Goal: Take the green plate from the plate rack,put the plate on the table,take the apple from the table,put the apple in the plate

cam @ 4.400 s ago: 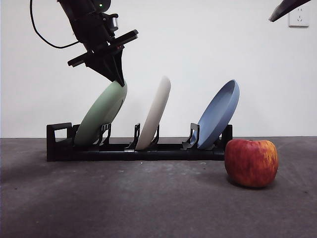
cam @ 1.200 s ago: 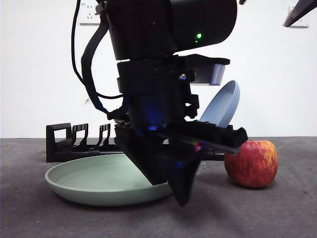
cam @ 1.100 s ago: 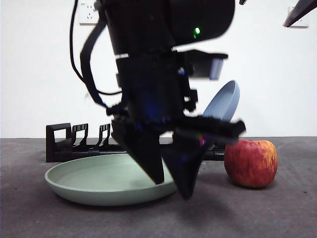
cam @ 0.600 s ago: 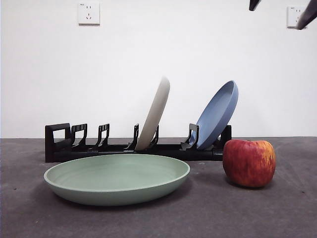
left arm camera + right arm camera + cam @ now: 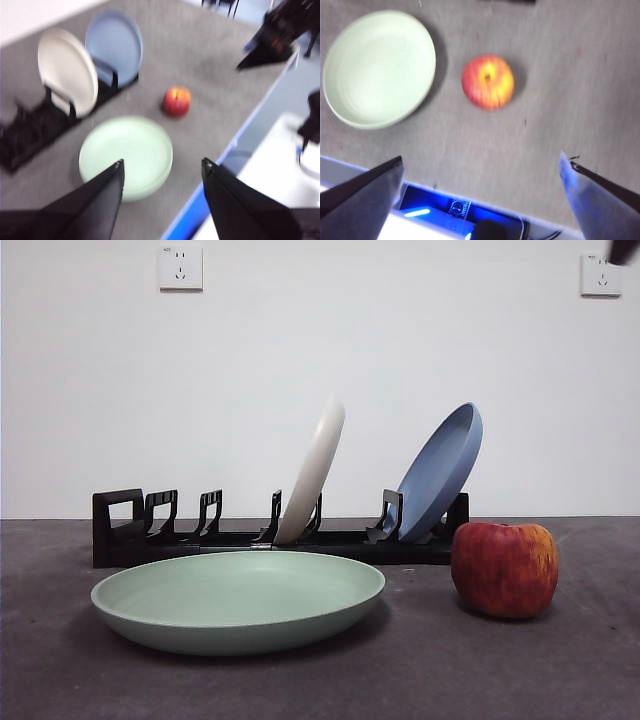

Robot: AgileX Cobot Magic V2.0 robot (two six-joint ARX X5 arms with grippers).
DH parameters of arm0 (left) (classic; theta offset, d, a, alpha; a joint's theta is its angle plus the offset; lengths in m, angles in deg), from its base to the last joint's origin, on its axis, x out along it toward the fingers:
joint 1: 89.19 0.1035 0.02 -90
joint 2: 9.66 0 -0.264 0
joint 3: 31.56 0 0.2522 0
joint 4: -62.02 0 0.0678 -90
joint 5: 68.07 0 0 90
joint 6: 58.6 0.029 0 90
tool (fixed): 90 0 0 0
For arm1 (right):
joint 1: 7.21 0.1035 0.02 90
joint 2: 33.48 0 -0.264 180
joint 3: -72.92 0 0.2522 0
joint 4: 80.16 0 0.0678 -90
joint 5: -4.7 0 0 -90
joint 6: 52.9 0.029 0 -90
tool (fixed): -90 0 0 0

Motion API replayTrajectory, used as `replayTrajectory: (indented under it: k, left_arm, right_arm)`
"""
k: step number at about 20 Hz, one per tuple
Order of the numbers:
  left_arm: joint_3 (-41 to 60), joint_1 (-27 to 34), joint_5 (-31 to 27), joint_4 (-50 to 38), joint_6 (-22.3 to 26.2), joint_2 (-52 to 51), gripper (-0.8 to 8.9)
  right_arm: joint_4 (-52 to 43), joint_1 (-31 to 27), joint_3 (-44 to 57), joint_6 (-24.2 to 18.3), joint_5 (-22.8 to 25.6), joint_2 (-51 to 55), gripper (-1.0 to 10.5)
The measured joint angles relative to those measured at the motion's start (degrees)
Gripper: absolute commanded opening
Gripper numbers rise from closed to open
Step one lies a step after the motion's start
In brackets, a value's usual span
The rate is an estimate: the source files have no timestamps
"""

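The green plate (image 5: 238, 600) lies flat on the table (image 5: 330, 685) in front of the plate rack (image 5: 130, 532). The apple (image 5: 504, 568) stands on the table just right of it, apart from its rim. My left gripper (image 5: 162, 160) is open and empty, high above the green plate (image 5: 126, 156) and the apple (image 5: 176, 101). My right gripper (image 5: 480, 156) is open wide and empty, high above the apple (image 5: 488, 81), with the green plate (image 5: 380, 67) beside it. In the front view only a black tip (image 5: 625, 248) shows at the top right corner.
A cream-white plate (image 5: 312, 470) and a blue plate (image 5: 440, 470) lean in the rack's middle and right slots; its left slots hold nothing. The left wrist view shows the table's near edge (image 5: 200, 205) and the other arm's gripper (image 5: 275, 37).
The left gripper let go of the green plate and rose out of the front view. The plate now rests flat on the table. The black tips at the top right have drawn back.
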Motion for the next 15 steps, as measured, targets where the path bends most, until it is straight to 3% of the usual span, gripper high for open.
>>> replayTrajectory:
  k: [2,6,11,15]
  left_arm:
    - [0.83,0.0,0.02,5.01,-2.14,-2.36,2.6]
    - [6.6,0.0,0.39,5.18,-5.81,-11.87,2.6]
    - [15.43,0.0,0.5,5.25,-12.13,-28.3,2.59]
    - [17.77,0.0,2.69,5.27,-17.44,-39.17,2.59]
  right_arm:
    - [-0.2,2.38,4.85,4.35,2.47,4.37,5.6]
    - [-5.6,5.53,12.15,10.69,3.34,6.08,5.6]
    - [-19.08,6.49,13.68,12.15,4.07,-0.55,5.6]
    - [-26.6,6.49,13.03,11.63,4.72,-12.26,5.6]
